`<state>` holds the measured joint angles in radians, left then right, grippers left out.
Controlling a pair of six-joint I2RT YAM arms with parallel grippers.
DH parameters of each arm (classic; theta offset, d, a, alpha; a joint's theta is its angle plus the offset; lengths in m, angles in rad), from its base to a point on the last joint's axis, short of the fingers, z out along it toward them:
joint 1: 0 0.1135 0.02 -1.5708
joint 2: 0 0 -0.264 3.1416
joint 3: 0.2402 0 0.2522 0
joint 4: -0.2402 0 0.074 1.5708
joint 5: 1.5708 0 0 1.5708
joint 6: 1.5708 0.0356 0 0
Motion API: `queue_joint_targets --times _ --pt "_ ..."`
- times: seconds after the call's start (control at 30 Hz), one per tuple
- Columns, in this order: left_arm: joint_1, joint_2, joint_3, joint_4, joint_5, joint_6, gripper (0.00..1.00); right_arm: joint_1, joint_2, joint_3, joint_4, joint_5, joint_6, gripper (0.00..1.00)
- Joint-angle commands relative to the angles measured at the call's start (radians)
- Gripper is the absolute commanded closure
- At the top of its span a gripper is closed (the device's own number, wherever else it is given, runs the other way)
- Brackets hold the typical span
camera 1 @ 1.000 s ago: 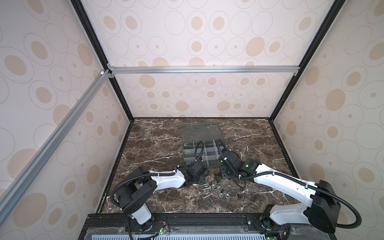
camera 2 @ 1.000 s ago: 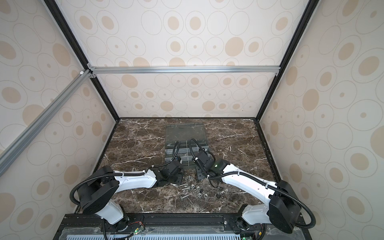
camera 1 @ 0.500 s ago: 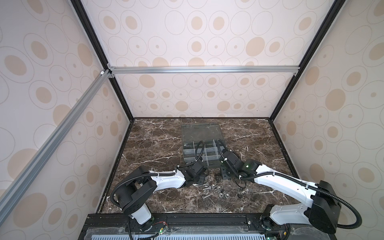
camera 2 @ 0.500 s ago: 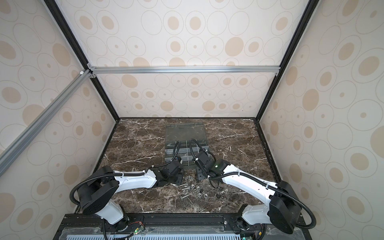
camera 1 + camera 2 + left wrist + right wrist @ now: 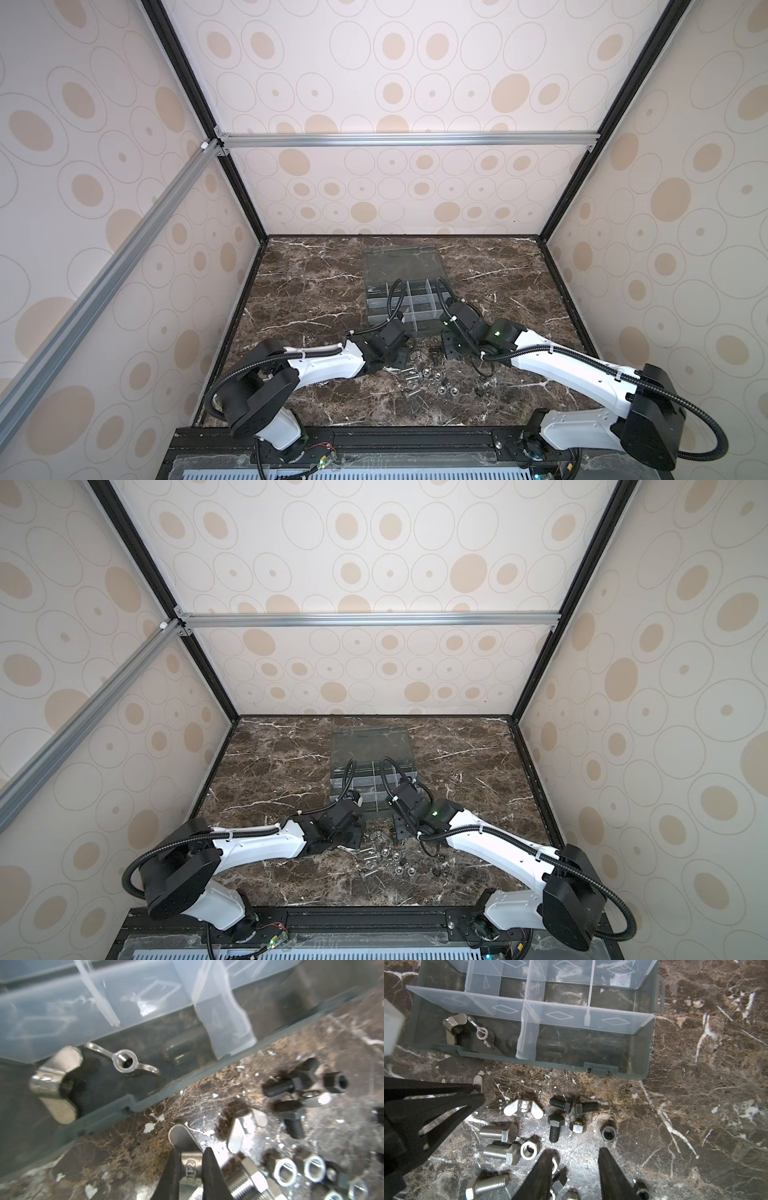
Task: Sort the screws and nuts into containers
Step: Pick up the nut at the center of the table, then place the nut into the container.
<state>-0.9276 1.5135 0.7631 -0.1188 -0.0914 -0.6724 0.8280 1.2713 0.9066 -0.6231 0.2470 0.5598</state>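
left wrist view shows left gripper (image 5: 192, 1153) clenched on a silver wing nut (image 5: 180, 1136), right gripper (image 5: 575, 1151) hanging parted.

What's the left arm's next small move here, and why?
Probably a short lift straight up: the left gripper is shut on a silver wing nut down at the table, and the compartment holding two wing nuts lies just past the box wall.

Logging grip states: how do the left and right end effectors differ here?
The left end effector is shut on a silver wing nut; the right end effector stands open, gripping nothing. The left's tips are nearer the organiser box than the right's. Both have black tapered fingers, low over the marble.
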Motion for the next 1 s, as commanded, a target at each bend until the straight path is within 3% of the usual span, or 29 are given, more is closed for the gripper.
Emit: queue_joint_targets --times 0.0,0.27,0.8,0.97 --pt "-0.01 -0.053 0.04 -0.042 -0.005 0.021 0.84 -0.011 -0.028 -0.006 -0.029 0.028 0.007 0.6" --pt "0.016 -0.072 0.131 -0.062 -0.046 0.091 0.84 -0.015 -0.04 0.002 -0.043 0.032 -0.002 0.6" --pt "0.197 0.123 0.252 -0.017 0.031 0.194 0.84 -0.015 -0.061 -0.004 -0.07 0.039 0.012 0.6" --pt "0.21 0.137 0.256 -0.015 0.039 0.198 0.76 -0.015 -0.058 -0.001 -0.073 0.04 0.015 0.6"
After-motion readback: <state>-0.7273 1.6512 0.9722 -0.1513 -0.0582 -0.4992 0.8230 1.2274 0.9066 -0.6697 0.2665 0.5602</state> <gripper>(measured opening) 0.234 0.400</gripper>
